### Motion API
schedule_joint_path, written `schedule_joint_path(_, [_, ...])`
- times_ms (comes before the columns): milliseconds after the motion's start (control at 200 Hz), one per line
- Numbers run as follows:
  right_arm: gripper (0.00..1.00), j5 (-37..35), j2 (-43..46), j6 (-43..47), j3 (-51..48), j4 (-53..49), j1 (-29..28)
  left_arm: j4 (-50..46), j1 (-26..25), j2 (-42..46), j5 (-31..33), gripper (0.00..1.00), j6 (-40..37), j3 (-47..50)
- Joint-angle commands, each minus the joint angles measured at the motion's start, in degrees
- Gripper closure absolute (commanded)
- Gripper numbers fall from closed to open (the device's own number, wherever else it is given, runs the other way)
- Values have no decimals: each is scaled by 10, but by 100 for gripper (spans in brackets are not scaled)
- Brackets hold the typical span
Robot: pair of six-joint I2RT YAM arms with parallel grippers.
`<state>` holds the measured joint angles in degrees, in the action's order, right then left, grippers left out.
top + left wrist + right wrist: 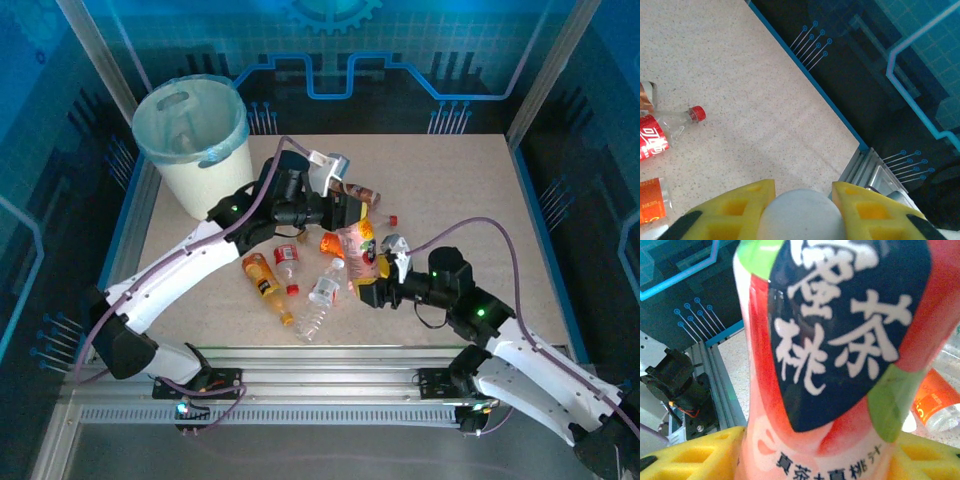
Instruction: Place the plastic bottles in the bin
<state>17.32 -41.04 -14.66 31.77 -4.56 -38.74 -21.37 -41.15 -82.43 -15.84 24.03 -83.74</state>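
Presently, right gripper (810,462) was opening at the peach-tea bottle (840,340) at mid-table, left gripper (802,210) closed on a pale rounded object (800,220); bin (205,185) stood far-left, so the bottle was judged best lifted clear of the loose bottles (322,295) and released squarely over the rim.

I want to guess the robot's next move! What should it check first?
1. Right gripper shut on the pink tea bottle: not ok; it is opening.
2. Left gripper shut on a white round thing: ok; which bottle it is, cannot tell.
3. Bin upright, mouth open: ok.
4. All bottles off the table: not ok; an orange bottle and a clear bottle lie there.
5. Right gripper's way to the bin free: not ok; the left arm lies between.
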Motion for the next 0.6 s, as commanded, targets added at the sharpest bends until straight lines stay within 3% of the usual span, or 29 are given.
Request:
schedule_joint_path(0, [35, -19, -16, -2, 40, 20, -7, -16, 3, 34, 36, 79, -25, 6])
schedule_joint_path(175, [18, -18, -71, 21, 122, -16, -22, -14, 4, 65, 91, 95, -22, 18])
schedule_joint_path(305, [4, -26, -111, 47, 175, -43, -38, 8, 5, 100, 137, 100, -14, 64])
schedule_joint_path(595, [0, -49, -217, 69, 300, -88, -61, 15, 23, 200, 279, 100, -37, 135])
